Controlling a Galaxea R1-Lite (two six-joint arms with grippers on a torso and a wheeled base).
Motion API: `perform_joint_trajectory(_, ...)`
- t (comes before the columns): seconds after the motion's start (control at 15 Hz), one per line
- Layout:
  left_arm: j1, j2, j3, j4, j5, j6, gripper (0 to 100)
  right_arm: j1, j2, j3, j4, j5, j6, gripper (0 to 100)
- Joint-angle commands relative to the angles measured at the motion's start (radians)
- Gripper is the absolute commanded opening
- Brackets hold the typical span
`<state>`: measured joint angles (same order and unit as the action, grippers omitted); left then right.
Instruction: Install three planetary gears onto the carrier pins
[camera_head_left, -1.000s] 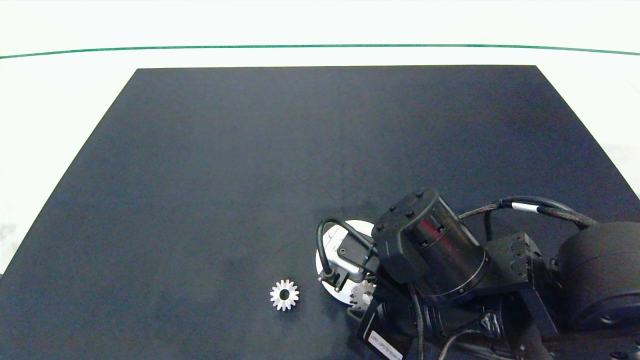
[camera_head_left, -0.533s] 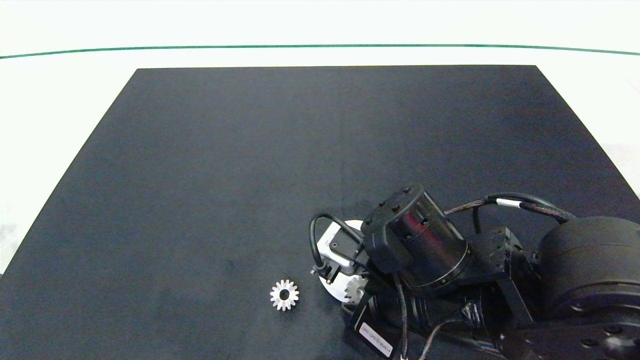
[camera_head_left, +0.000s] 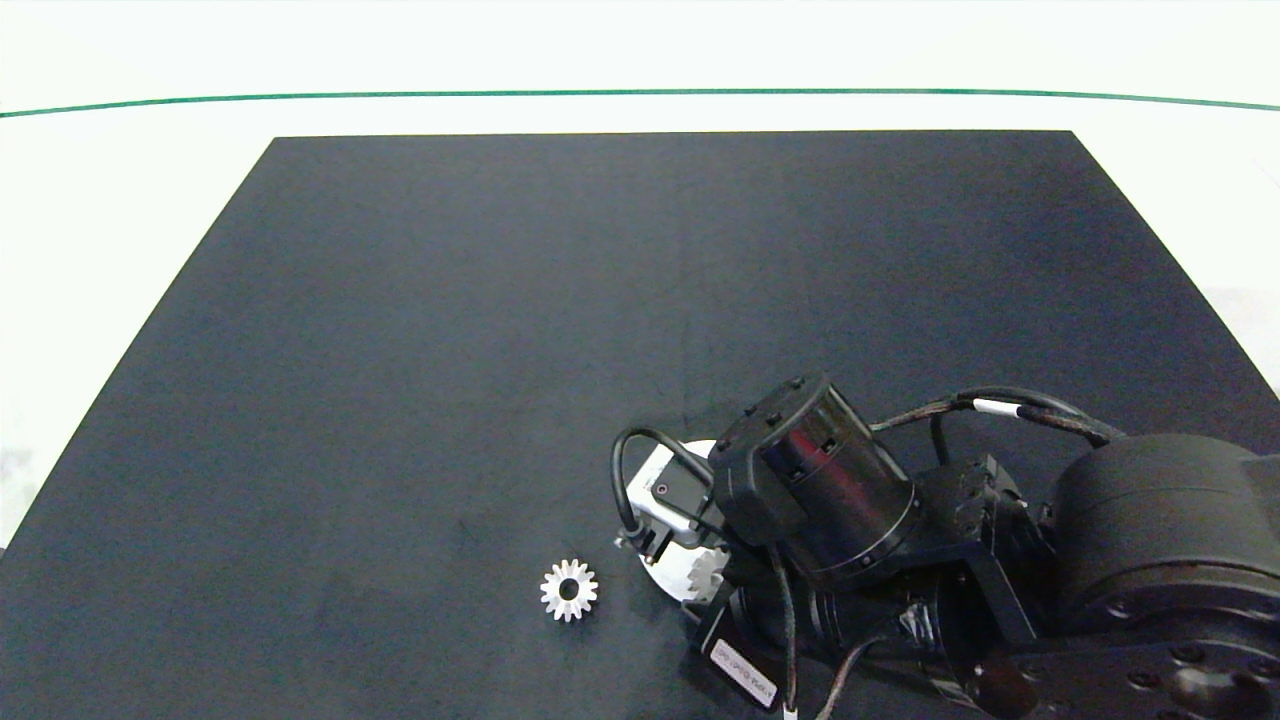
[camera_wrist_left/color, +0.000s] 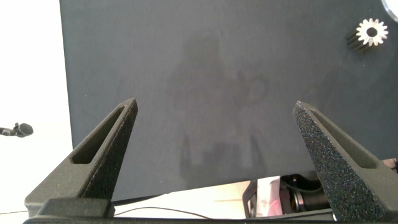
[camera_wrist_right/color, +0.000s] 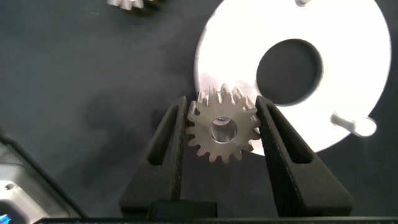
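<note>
My right gripper (camera_wrist_right/color: 222, 134) is clamped on one small silver-grey toothed metal planetary gear (camera_wrist_right/color: 223, 131), its two dark grey fingers (camera_wrist_right/color: 169, 144) pressing opposite flanks of the teeth, so the gear lies flat with its round centre hole facing my wrist camera. The gear overlaps the near rim of the flat white round carrier disc (camera_wrist_right/color: 236, 50), which lies on the black mat (camera_head_left: 500, 330).

The relation that decides the coming move, as I judge it: the bore axis stands roughly upright, parallel to the short white-silver cylindrical carrier pins, and a pin shows through the hole. One carrier pin (camera_wrist_right/color: 354, 124) stands off to the side of the held gear, across the disc's rim past one finger; a second pin (camera_wrist_right/color: 302, 2) is barely in view at the disc's far edge, beyond the large centre hole (camera_wrist_right/color: 290, 71). The third pin is the one beneath the gear. The gear must therefore go down onto that pin.

Farther off, a second silver-grey gear (camera_head_left: 569, 590) lies flat on the mat, apart from the disc, towards my left arm's side; it also shows in the left wrist view (camera_wrist_left/color: 372, 32). No third gear can be made out.

My left gripper (camera_wrist_left/color: 217, 149) hangs with fingers wide apart over bare mat, holding nothing.
</note>
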<state>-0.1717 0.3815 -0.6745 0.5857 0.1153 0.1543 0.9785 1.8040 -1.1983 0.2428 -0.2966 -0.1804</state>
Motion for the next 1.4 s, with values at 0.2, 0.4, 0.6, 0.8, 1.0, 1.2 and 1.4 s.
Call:
perform_joint_trajectory(0.2, 0.0, 0.0, -0.01, 0.003, 0.001, 0.001, 100, -0.003, 0.005, 0.003, 0.001, -0.029, 0.001, 10)
perform_joint_trajectory(0.4, 0.0, 0.0, -0.014, 0.003, 0.001, 0.001, 100, -0.003, 0.009, 0.003, 0.001, -0.027, 0.004, 10)
perform_joint_trajectory(0.6, -0.002, 0.002, -0.027, 0.003, 0.001, 0.001, 100, -0.003, 0.017, -0.004, 0.001, -0.027, 0.006, 10)
perform_joint_trajectory(0.8, -0.002, 0.004, -0.023, 0.003, 0.001, 0.001, 100, -0.003, 0.015, -0.003, 0.001, -0.029, 0.024, 100)
perform_joint_trajectory(1.0, -0.002, 0.004, -0.022, 0.003, 0.001, 0.001, 100, -0.003, 0.015, -0.003, 0.001, -0.029, 0.024, 100)
perform_joint_trajectory(1.2, -0.002, 0.004, -0.022, 0.003, 0.001, 0.001, 100, 0.0, 0.008, 0.003, 0.004, -0.029, 0.025, 100)
perform_joint_trajectory(1.4, -0.002, 0.0, -0.022, 0.003, 0.001, 0.001, 100, -0.038, -0.144, 0.034, 0.052, -0.026, 0.03, 100)
